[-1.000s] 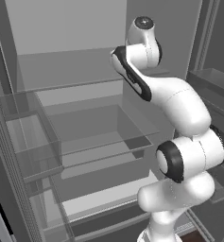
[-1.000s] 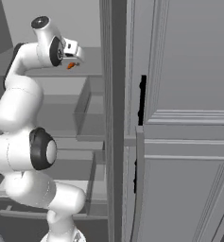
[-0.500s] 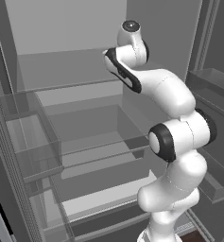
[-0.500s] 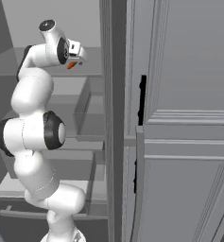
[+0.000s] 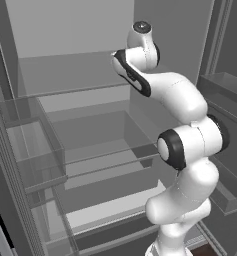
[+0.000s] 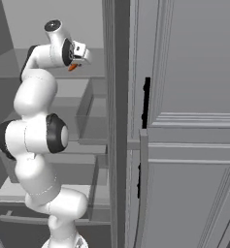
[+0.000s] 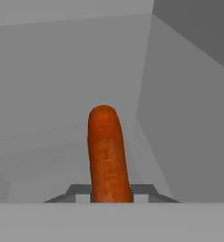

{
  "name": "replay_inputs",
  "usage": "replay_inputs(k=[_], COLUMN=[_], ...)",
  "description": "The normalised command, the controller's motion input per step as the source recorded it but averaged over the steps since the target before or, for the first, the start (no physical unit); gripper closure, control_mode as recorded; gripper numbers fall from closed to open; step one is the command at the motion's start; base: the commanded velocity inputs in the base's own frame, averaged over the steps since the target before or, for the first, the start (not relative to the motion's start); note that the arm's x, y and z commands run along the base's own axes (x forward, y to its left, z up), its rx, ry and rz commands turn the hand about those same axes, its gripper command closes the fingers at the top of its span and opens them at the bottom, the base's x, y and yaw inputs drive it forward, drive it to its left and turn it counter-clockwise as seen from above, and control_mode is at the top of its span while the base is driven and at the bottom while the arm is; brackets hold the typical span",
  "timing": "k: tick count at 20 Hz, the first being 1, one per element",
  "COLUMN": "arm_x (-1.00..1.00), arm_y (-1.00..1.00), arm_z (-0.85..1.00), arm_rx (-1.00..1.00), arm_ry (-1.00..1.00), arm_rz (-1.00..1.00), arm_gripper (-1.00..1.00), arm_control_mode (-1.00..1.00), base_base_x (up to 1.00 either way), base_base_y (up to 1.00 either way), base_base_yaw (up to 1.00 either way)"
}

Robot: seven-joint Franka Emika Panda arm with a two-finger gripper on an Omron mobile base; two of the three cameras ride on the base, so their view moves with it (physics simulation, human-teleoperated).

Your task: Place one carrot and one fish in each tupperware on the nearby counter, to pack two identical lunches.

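An orange carrot [image 7: 106, 156] stands up between my fingertips [image 7: 78, 191] in the hand view, its rounded tip pointing away from me toward the grey back wall of an open fridge. My gripper [image 7: 111, 194] is shut on the carrot's lower end. From the right base view, the gripper [image 6: 79, 59] is high in the fridge's upper compartment, with the carrot [image 6: 73, 67] showing as a small orange bit under the hand. The fish, the tupperware and the counter are out of view.
The arm [image 5: 180, 100] reaches up into the fridge, over glass shelves [image 5: 105, 150]. Clear door bins [image 5: 35, 150] hang on the left. A fridge side wall [image 7: 189, 118] is close on the carrot's right. Grey panelled doors with a black handle [image 6: 145, 104] stand at right.
The jaws have shut on the carrot. The arm's elbow has risen and straightened, while the hand stayed at about the same place in the upper fridge.
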Motion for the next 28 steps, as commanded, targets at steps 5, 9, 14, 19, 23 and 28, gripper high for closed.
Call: replay_inputs(k=[5, 9, 14, 19, 23, 28], arm_x=[-0.13, -1.0, -1.0, -1.0, -1.0, -0.99], arm_y=[0.0, 0.0, -0.04, -0.2, -0.06, 0.0], arm_z=[-0.07, 0.06, 0.13, 0.38, -0.15, -0.86], arm_rx=[0.01, 0.06, 0.06, 0.03, -0.02, -0.22], arm_ry=[-0.12, -0.48, -0.36, -0.08, 0.01, 0.29], arm_rz=[0.0, 0.04, 0.01, 0.0, 0.0, 0.01], arm_gripper=[1.0, 1.0, 1.0, 1.0, 1.0, 1.0], arm_control_mode=[-1.0, -1.0, -1.0, -1.0, -1.0, -1.0], base_base_x=[0.0, 0.0, 0.0, 0.0, 0.0, 0.0], base_base_y=[0.0, 0.0, 0.0, 0.0, 0.0, 0.0], base_base_yaw=[0.0, 0.0, 0.0, 0.0, 0.0, 0.0])
